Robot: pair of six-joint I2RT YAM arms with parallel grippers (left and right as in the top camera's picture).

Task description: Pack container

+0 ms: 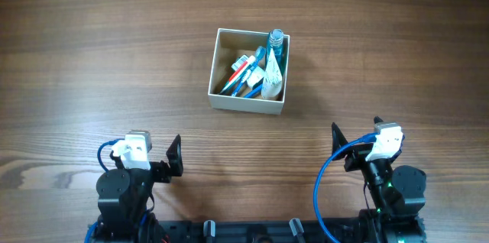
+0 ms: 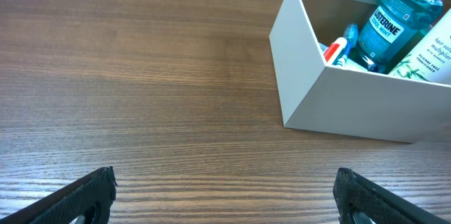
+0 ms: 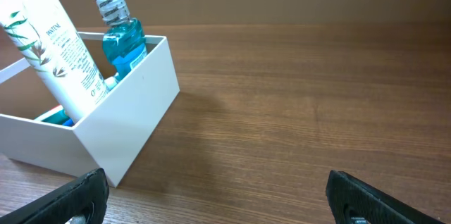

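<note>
The container [image 1: 246,103] sits near the middle of the wooden desk [image 1: 92,44], a bit closer to the far edge than to the near one. It is a white box with an open top, and it looks full. A blue mouthwash bottle [image 2: 398,20] stands in the back corner on the right side. A white tube [image 3: 60,48] leans next to it and pokes up over the wall. A red and white toothpaste [image 2: 337,48] lies lower down in the box. There are some thin blue things in there too. They may be toothbrushes, but they are too small to be sure. The left gripper [image 2: 225,182] is by the near edge toward the left corner, with its two fingers spread wide and nothing between them. The right gripper [image 3: 218,182] is by the near edge toward the right corner, and it is spread wide and empty too. Both are well apart from the box. I can see nothing lying out on the desk to pick up. So I think the packing is done, or almost done, and this is the resting step at the end. The next move likely needs no grab. The arms just have to keep low and back so they do not bump the box.
</note>
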